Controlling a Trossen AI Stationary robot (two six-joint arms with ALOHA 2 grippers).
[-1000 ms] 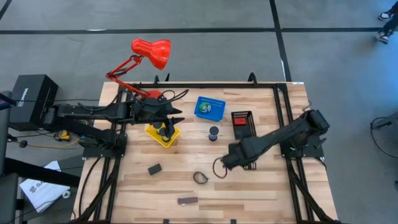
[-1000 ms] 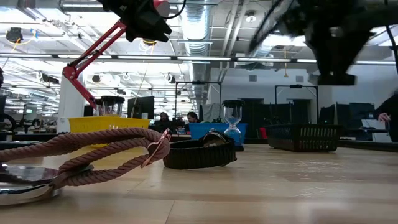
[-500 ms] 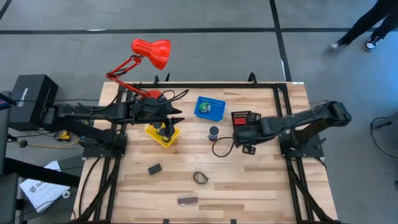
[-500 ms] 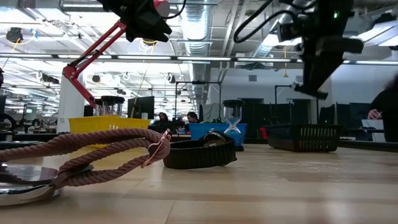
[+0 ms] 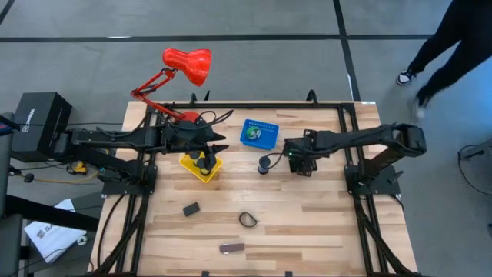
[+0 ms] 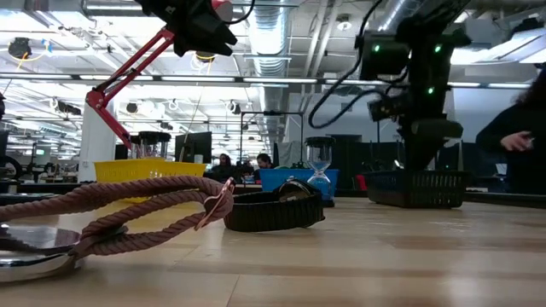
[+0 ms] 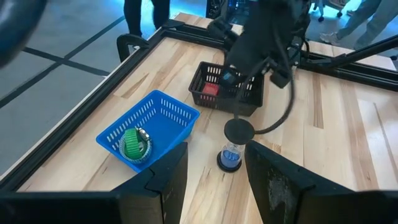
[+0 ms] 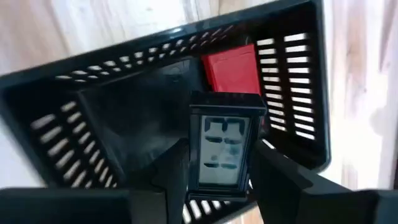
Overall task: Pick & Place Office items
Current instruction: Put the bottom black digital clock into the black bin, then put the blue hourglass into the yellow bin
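Right gripper [image 8: 214,180] hangs over the black basket [image 8: 93,118], fingers clamped on a small digital clock [image 8: 225,147]. The clock sits between them, beside the red block [image 8: 233,71]. Left gripper [image 7: 214,180] has its fingers parted, holding nothing.

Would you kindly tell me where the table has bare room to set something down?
The wood between the black block and the left edge is free, as is the near right corner. It is crowded around the yellow basket, blue basket and hourglass.
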